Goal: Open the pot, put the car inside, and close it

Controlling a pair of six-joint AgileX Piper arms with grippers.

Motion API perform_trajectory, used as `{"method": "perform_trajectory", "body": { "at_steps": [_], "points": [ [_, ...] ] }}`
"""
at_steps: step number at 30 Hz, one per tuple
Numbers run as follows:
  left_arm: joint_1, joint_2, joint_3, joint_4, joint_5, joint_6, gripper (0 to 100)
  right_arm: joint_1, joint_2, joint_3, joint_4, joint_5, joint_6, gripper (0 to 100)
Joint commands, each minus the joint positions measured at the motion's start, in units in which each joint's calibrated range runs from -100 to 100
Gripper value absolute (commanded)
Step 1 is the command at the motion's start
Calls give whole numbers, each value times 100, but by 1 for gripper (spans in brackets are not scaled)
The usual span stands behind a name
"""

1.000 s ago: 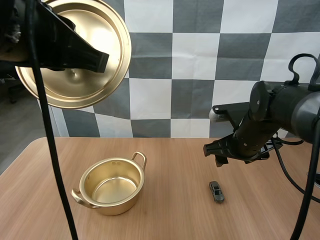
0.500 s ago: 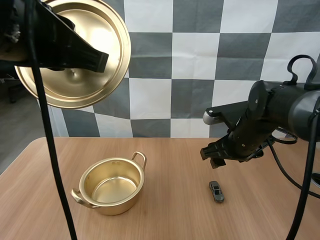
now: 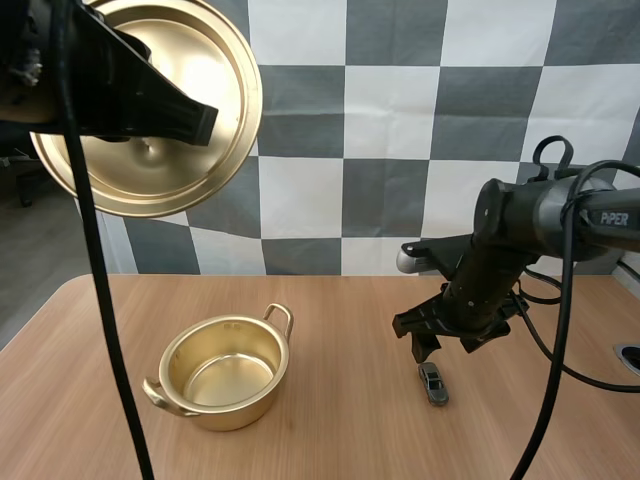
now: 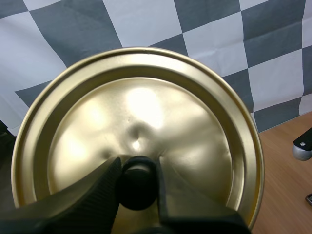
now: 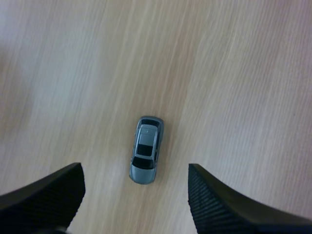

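Above table [image 3: 340, 420], right claw [image 3: 427, 348], spread, has dropped toward car [image 3: 433, 383]; left claw [image 4: 137, 168] clamps lid [image 4: 146, 107].

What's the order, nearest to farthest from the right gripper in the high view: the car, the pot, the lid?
From the right gripper:
1. Car, on the table just under the gripper.
2. Pot, open, on the table's left part.
3. Lid, held high at the far left by the left gripper.
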Motion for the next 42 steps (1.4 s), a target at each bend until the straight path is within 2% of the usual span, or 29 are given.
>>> {"method": "perform_trajectory", "body": {
  "at_steps": [1, 20, 42],
  "points": [
    [-2, -7, 7, 10, 0, 2, 0, -1, 161, 3, 3, -51, -7, 100],
    [-2, -7, 7, 10, 0, -20, 0, -1, 1358, 50, -108, -825, -50, 100],
    [-2, -7, 19, 10, 0, -32, 0, -1, 2291, 50, -97, -1552, -475, 100]
  ]
}}
